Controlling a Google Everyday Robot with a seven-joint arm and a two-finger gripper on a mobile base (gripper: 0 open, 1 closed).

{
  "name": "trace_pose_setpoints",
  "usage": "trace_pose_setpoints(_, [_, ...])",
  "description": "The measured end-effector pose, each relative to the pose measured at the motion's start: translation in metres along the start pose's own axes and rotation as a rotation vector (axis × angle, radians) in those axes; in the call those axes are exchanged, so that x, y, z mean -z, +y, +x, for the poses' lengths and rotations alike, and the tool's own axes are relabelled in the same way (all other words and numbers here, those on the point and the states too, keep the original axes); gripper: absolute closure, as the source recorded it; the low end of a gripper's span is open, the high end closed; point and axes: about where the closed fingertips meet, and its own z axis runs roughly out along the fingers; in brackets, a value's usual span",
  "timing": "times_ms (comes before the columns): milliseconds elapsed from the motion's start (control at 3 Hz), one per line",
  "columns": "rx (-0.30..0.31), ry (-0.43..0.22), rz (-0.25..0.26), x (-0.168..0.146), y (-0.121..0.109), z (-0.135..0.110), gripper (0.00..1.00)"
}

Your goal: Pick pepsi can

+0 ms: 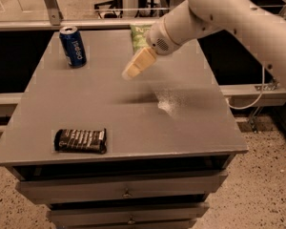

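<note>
The pepsi can point(73, 46) stands upright at the back left corner of the grey table point(119, 109). It is dark blue with white lettering and a silver top. My gripper point(132, 72) hangs above the table's middle, pointing down and left, to the right of the can and well apart from it. It holds nothing that I can see.
A green chip bag point(139, 35) lies at the back of the table, partly hidden behind my arm. A flat black snack wrapper point(80, 140) lies near the front left edge. Drawers sit under the tabletop. A metal rail runs behind the table.
</note>
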Motion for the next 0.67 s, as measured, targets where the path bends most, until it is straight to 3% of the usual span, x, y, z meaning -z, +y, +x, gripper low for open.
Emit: trace_pose_setpoints(667, [-0.1,-0.225,-0.006,-0.098,-0.027,-0.067,0.0])
